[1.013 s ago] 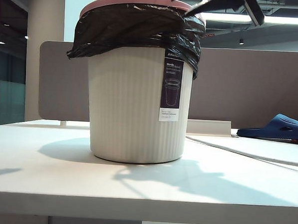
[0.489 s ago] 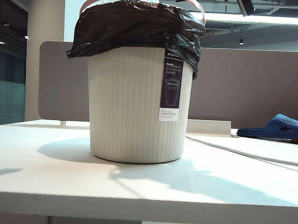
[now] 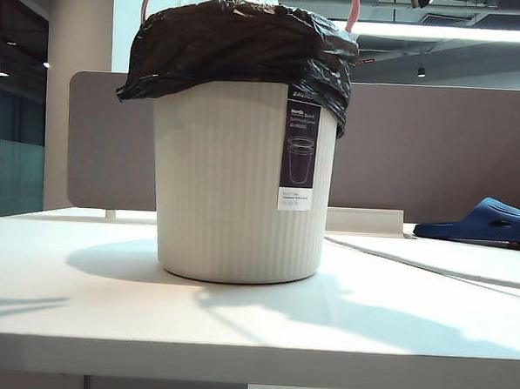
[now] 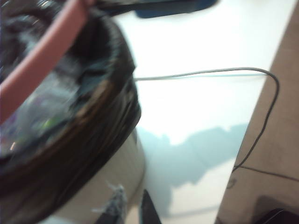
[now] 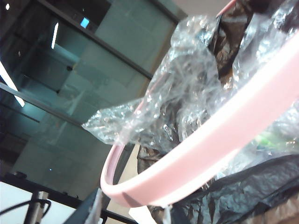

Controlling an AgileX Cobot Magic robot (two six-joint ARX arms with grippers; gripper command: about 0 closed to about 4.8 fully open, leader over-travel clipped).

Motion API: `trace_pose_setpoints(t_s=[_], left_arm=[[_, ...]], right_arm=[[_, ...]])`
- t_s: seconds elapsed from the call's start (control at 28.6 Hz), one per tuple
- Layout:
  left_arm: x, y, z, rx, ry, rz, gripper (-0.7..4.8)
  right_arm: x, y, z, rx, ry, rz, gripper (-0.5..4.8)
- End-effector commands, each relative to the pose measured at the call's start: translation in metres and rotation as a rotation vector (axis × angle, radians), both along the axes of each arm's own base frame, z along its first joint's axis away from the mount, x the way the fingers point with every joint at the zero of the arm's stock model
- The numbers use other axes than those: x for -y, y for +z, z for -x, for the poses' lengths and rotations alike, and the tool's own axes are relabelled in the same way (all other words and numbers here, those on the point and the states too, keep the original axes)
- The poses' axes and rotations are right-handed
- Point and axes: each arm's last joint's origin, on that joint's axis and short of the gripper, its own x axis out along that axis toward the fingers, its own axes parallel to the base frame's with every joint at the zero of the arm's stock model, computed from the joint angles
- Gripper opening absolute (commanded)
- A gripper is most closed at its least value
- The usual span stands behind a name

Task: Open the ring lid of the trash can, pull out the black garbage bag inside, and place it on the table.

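While right jaws [image 5: 133, 205] pinch ring lid [image 5: 224, 135] upward | left jaws [image 4: 133, 212] beside trash can [image 4: 100, 186].

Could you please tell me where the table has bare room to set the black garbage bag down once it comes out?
The table is bare in front of the trash can and to its left, up to the front edge. Right of it is more crowded: a thin cable crosses the top and a blue slipper lies at the back.

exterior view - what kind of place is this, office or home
Probably an office: a grey-brown partition panel stands behind the wide off-white table, a long ceiling strip light glows overhead, and glass walls show at the left.
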Motion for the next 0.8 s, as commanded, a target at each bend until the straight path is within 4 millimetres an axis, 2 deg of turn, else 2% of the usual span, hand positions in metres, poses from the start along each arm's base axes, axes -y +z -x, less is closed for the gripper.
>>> trace_pose_setpoints(t_s=[0.03,0.14,0.28,0.8], left_arm=[[0.01,0.0,-0.012,0.104,-0.065,-0.016,-0.06],[0.022,-0.005,-0.028,0.162,-0.072,-0.045,-0.06],[0.028,-0.008,-0.039,0.223,-0.052,-0.077,-0.06],[0.034,0.005,-0.051,0.405,0.044,-0.01,-0.06]], right_arm=[[0.003,0.008,-0.001,0.031,0.005,-0.048,1.72],[0.005,0.01,-0.002,0.035,0.006,-0.067,1.72],[0.006,0.01,-0.003,0.033,0.012,-0.076,1.72],[0.006,0.01,-0.003,0.034,0.034,-0.078,1.72]])
